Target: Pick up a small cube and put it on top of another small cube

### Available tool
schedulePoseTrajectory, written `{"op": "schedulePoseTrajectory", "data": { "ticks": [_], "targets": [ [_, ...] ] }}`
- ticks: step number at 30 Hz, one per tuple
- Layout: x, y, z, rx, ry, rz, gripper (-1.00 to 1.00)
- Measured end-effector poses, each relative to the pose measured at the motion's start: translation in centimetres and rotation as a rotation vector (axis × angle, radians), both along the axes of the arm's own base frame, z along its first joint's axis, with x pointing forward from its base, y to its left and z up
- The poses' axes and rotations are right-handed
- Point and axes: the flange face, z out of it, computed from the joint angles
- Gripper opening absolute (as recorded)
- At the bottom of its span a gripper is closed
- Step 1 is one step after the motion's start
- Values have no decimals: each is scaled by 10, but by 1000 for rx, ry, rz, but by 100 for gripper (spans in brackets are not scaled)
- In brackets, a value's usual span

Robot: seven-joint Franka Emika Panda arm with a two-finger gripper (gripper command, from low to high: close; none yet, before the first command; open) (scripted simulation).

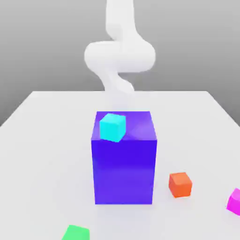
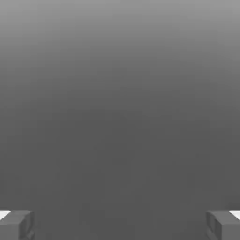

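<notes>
A small cyan cube (image 1: 112,127) rests on top of a tall blue block (image 1: 124,168), near the block's top corner on the exterior view's left. On the white table lie a small orange cube (image 1: 180,184), a magenta cube (image 1: 234,201) cut by the frame's edge, and a green cube (image 1: 75,233) at the front. My white arm (image 1: 119,54) rises behind the blue block. In the hand view my gripper (image 2: 120,226) stands open, its grey fingertips (image 2: 17,225) far apart with nothing between them, facing plain grey background.
The white table (image 1: 42,154) stretches around the blue block, which stands far taller than the small cubes. The orange cube sits close to the block's lower corner on the exterior view's right.
</notes>
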Motion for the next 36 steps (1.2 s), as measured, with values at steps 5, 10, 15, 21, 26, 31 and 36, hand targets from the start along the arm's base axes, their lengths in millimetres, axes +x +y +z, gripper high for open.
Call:
{"op": "schedulePoseTrajectory", "data": {
  "ticks": [5, 10, 15, 21, 26, 31, 36],
  "targets": [
    [55, 53, -73, -87, 131, 92, 0],
    [88, 108, -154, -160, 252, 201, 0],
    [101, 163, -241, -219, 369, 325, 0],
    [83, 235, -346, -270, 504, 507, 0],
    [52, 278, -430, -283, 616, 641, 0],
    [18, 309, -505, -279, 692, 745, 0],
    [15, 310, -545, -280, 697, 750, -100]
  ]
}}
